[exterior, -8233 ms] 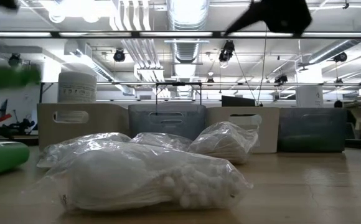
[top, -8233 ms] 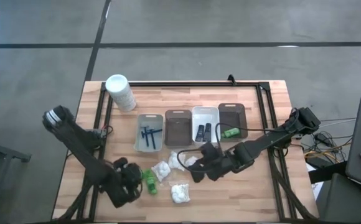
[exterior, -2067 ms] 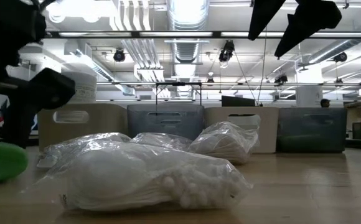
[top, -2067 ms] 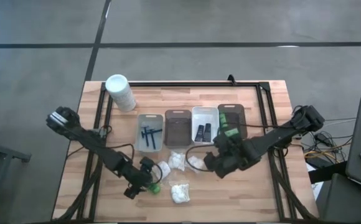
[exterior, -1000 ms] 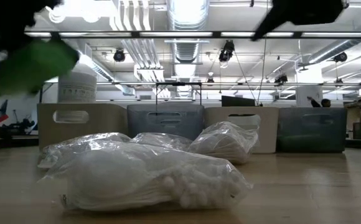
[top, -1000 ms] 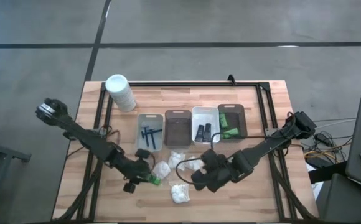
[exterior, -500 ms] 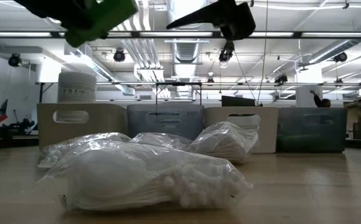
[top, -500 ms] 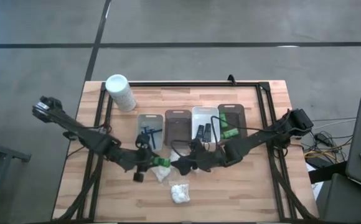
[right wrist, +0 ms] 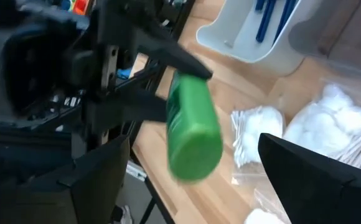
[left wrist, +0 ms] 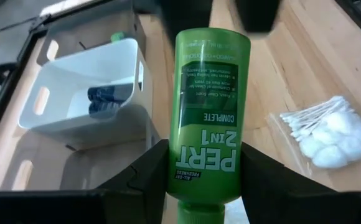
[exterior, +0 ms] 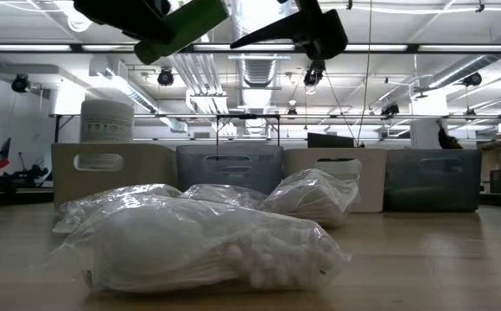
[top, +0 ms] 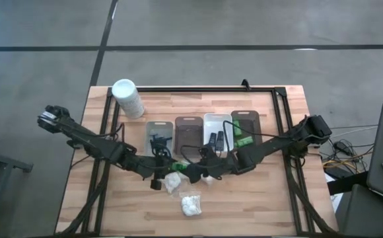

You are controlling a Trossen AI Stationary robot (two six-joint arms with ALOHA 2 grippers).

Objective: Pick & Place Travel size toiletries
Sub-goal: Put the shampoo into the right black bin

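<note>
My left gripper (top: 172,170) is above the table's middle, shut on a bright green bottle (top: 182,170), labelled PERT 2in1 in the left wrist view (left wrist: 206,106). My right gripper (top: 200,171) is open and faces the bottle's base end; its fingers stand wide on either side of the bottle (right wrist: 193,134) without touching it. White crinkly packets (top: 173,184) (top: 191,205) lie on the wood below. Dark razors (top: 157,143) lie in the grey tray, black tubes (top: 214,140) in the white tray and two other green bottles (top: 244,141) in the dark tray. My left gripper pinches the green bottle between its two fingers (left wrist: 146,171) on the lower body near the cap end (left wrist: 202,186). The fingers lie across the bottle. It is lifted clear of the table, close to level, with its base end (exterior: 212,13) pointing toward the right gripper.
Four trays stand in a row at the far middle: grey (top: 146,149), brown (top: 189,135), white (top: 226,125) and dark (top: 247,120). A tall white container (top: 127,98) stands at the far left corner. Bare wood lies near the front edge.
My left gripper has carried the green bottle up and toward the table's right and far side, from beside the packets to above them. My right gripper has moved toward the table's left and far edge, closing in on the bottle's base end. The packets have stayed put.
</note>
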